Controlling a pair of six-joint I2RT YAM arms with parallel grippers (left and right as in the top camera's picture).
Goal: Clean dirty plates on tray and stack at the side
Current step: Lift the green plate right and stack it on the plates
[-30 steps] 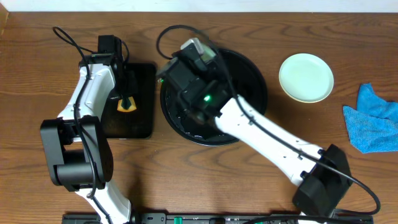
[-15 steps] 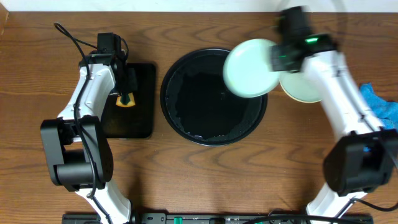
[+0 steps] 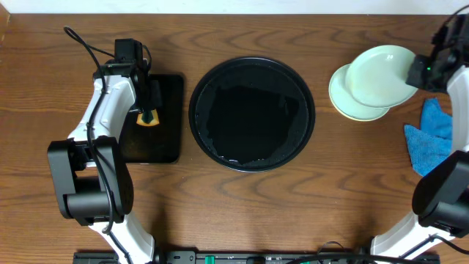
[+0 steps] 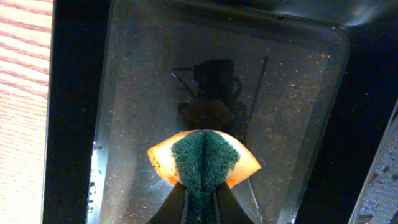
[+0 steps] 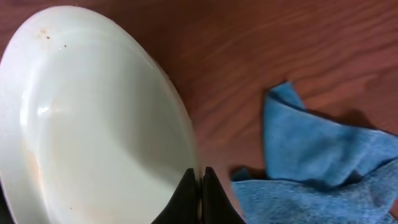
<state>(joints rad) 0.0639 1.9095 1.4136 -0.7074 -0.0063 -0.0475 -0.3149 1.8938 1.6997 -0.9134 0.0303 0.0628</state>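
The large round black tray (image 3: 253, 114) sits mid-table with no plates on it. My right gripper (image 3: 418, 75) is shut on the rim of a pale mint-blue plate (image 3: 381, 75) and holds it above another pale plate (image 3: 350, 103) that lies on the table at the right. In the right wrist view the held plate (image 5: 93, 124) fills the left and the jaws (image 5: 200, 190) pinch its edge. My left gripper (image 4: 200, 198) is shut on a folded orange sponge with a green scouring face (image 4: 204, 157), over the small rectangular black tray (image 3: 157, 117). A third plate is not in view.
A blue cloth (image 3: 438, 143) lies at the far right edge, also in the right wrist view (image 5: 323, 162). The rectangular tray's wet floor (image 4: 155, 93) shows below the sponge. Brown wooden table all around.
My right arm swung from the round tray to the far right, carrying the mint-blue plate over the plate lying there. The left arm has not moved.
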